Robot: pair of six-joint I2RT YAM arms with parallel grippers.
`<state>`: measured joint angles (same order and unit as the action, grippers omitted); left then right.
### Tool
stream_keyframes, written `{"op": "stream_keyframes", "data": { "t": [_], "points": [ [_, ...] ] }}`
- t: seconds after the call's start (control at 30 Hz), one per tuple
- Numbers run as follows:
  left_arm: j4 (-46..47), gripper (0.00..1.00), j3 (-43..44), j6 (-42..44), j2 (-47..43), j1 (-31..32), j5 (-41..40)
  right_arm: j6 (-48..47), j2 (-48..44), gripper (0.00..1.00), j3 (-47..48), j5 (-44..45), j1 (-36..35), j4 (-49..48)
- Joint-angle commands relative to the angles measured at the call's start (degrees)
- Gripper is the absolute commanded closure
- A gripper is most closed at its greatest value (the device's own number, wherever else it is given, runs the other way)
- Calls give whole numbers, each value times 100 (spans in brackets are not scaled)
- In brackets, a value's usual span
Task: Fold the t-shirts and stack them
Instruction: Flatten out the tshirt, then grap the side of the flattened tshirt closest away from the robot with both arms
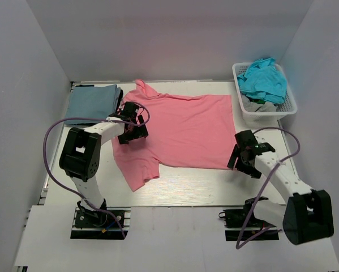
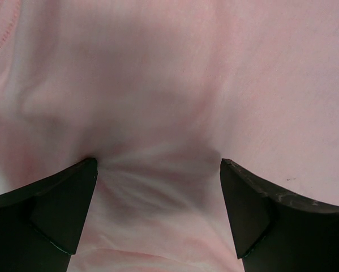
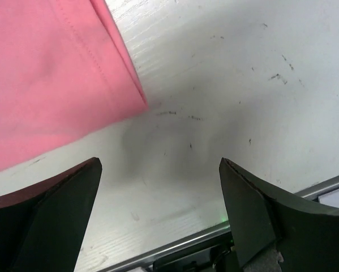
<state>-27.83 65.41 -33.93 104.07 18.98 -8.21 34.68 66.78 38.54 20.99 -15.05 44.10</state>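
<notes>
A salmon-pink t-shirt point(image 1: 186, 127) lies spread flat across the middle of the table, collar toward the left. My left gripper point(image 1: 132, 126) is open and pressed down onto the pink cloth point(image 2: 175, 85) near the shoulder, a slight wrinkle between its jaws. Open as well, my right gripper point(image 1: 243, 154) hovers over bare table just off the shirt's near right corner point(image 3: 61, 73), with nothing between its fingers. A folded grey-blue t-shirt point(image 1: 93, 101) rests at the back left. Teal point(image 1: 264, 79) and grey point(image 1: 260, 105) t-shirts lie bunched in the basket.
A white lattice basket point(image 1: 290, 107) stands at the back right corner. White walls enclose the table on three sides. A metal rail point(image 3: 214, 232) runs along the table edge close under my right gripper. Purple cables loop from both arms.
</notes>
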Motion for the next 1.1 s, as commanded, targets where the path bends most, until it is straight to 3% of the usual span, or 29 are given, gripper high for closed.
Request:
{"op": "stream_keyframes", "data": {
  "t": [0.0, 0.2, 0.4, 0.57, 0.77, 0.83, 0.97, 1.07],
  "points": [
    [-442, 0, -108, -52, 44, -70, -76, 199, -534, 10, -5, -209, 19, 206],
    [-951, 0, 586, 124, -484, 35, -14, -645, -633, 10, 846, -666, -7, -172],
    [-2093, 0, 597, -455, -1458, 35, -102, -419, -465, 10, 822, -913, 11, -586],
    [-2472, 0, -729, -720, -2777, 35, 513, -111, -535, 10, 672, -404, 37, -586],
    [-3113, 3, -1715, -526, -3051, 35, 680, -102, -359, 10, 689, -491, 72, -560],
    [-3001, 9, -2021, -579, -3217, 88, 1021, -101, -297, 10, 637, -535, 81, -586],
    [-2342, 10, -2655, -807, -3507, 272, 1847, -101, -245, 10, 540, -623, 107, -665],
    [-2130, 10, -2989, -869, -3386, 465, 1963, -66, -271, 10, 488, -544, 125, -639]
  ]
}}
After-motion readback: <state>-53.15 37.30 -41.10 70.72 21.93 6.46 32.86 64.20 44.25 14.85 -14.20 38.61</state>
